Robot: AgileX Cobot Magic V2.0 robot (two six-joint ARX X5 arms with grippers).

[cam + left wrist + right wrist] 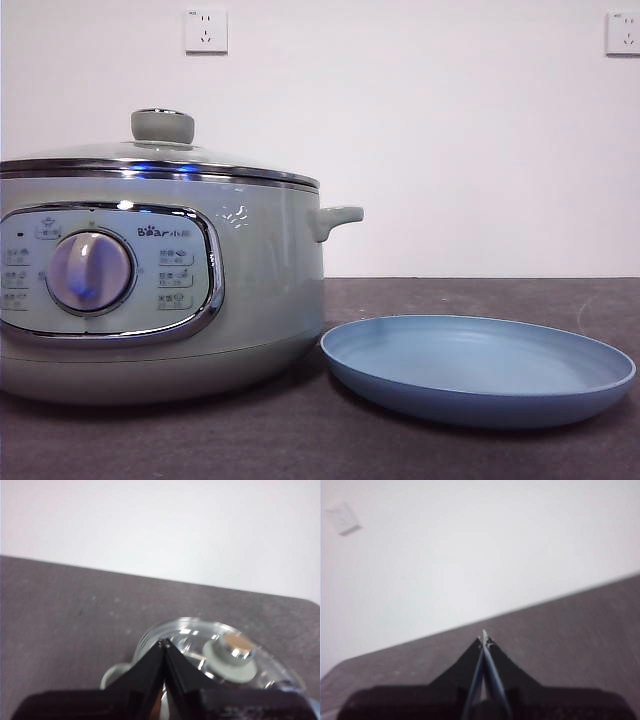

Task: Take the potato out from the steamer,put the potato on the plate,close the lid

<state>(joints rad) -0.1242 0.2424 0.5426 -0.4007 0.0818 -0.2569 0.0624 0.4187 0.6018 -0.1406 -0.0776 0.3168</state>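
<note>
Glass, shallow-domed and chrome-rimmed, the lid (150, 152) sits closed on the large pale grey-green steamer (250, 290), so the potato cannot be seen; I judge it is inside. Just beside the steamer lies the wide light blue plate (478, 368), bare and ready to receive it. Still away from the lid hangs the left gripper (164, 642), jaws pressed together, pointing toward the steamer. Over the dark table (580, 630) waits the right gripper (483, 636), jaws also together, holding nothing.
</note>
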